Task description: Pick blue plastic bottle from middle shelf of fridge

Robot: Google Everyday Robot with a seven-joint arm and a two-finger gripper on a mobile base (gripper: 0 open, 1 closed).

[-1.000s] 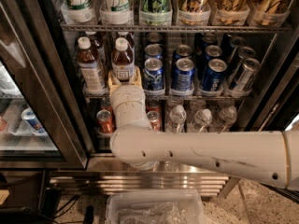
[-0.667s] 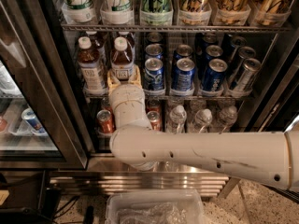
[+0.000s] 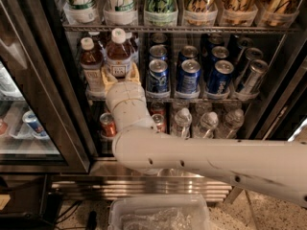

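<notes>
Gripper (image 3: pixel 121 74) at 11 o'clock, pinching tea bottle (image 3: pixel 118 54) on middle shelf (image 3: pixel 192 99); blue cans (image 3: pixel 188 76) at its 3 o'clock.

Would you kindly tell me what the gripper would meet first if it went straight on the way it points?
Most likely the blue plastic bottle: the gripper points into the fridge at its lower body on the middle shelf, though depth is unclear.

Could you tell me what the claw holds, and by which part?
The claw surrounds the bottle low on its body; whether it grips cannot be told.
</notes>
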